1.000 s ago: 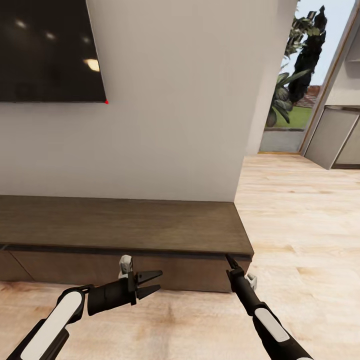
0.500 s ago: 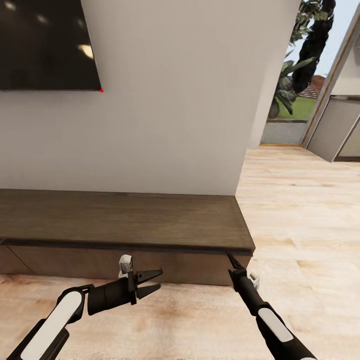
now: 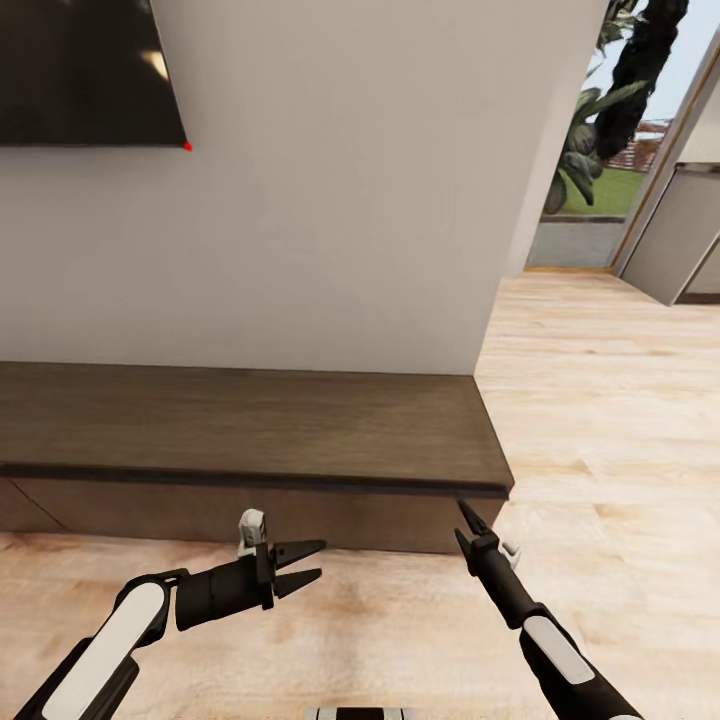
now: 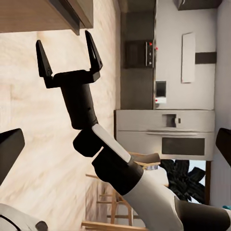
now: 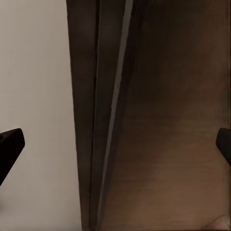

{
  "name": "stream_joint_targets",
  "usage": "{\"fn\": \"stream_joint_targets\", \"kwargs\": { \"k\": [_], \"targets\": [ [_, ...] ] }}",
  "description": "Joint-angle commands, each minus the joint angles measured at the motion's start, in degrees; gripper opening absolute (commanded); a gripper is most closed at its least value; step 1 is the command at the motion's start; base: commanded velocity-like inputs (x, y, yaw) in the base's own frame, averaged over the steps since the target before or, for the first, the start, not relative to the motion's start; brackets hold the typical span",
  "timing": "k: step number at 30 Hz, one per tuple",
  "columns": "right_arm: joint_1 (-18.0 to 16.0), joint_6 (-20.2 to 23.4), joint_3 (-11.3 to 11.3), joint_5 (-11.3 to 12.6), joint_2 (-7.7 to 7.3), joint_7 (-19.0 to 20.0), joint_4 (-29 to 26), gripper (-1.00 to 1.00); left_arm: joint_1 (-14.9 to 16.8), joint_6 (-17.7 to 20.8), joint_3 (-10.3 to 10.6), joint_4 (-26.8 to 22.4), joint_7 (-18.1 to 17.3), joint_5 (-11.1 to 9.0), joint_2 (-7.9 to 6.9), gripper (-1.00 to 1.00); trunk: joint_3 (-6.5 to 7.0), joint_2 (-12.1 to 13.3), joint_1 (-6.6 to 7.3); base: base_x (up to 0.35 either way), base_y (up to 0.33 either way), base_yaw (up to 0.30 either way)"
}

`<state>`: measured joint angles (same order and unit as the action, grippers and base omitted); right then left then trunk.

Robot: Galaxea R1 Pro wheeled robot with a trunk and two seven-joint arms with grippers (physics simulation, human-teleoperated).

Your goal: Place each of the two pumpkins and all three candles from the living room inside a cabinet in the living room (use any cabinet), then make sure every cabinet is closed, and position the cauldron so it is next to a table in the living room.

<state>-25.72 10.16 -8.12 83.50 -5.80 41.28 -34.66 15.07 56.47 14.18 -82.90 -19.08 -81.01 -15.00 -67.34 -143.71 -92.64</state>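
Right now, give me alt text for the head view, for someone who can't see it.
Two black open pincers, left and right, hover empty before a long, low, dark-brown TV cabinet with closed fronts, standing against a white wall. A dark TV screen hangs above; pale wood floor runs toward a garden window.

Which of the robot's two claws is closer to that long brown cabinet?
The right. The right gripper points at the cabinet, its tips just under the top's front edge near the right end. The left gripper hangs open over the floor, pointing sideways, short of the front.
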Motion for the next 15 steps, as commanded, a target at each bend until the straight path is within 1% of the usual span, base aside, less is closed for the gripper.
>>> {"fn": "stream_joint_targets", "kwargs": {
  "k": [1, 7, 15],
  "targets": [
    [-0.03, 0.33, -0.23, 0.61, -0.06, 0.17, 0.03, 1.0, 0.04, 0.04, 0.04, 0.02, -0.43, 0.3, -0.03, 1.0, -0.27, -0.03, -0.01, 0.0, 0.0, 0.0],
    [-0.07, 0.39, -0.23, 0.61, -0.09, 0.2, 0.03, 1.0, 0.02, 0.03, 0.06, 0.02, -0.43, 0.25, -0.03, 1.0, -1.6, -0.11, -0.17, 0.0, 0.0, 0.0],
    [-0.04, 0.35, -0.31, 0.45, -0.09, 0.36, -0.05, 1.0, 0.02, 0.04, -0.08, -0.06, -0.51, 0.23, -0.11, 1.0, -1.6, -0.11, -0.17, 0.0, 0.0, 0.0]
  ]
}}
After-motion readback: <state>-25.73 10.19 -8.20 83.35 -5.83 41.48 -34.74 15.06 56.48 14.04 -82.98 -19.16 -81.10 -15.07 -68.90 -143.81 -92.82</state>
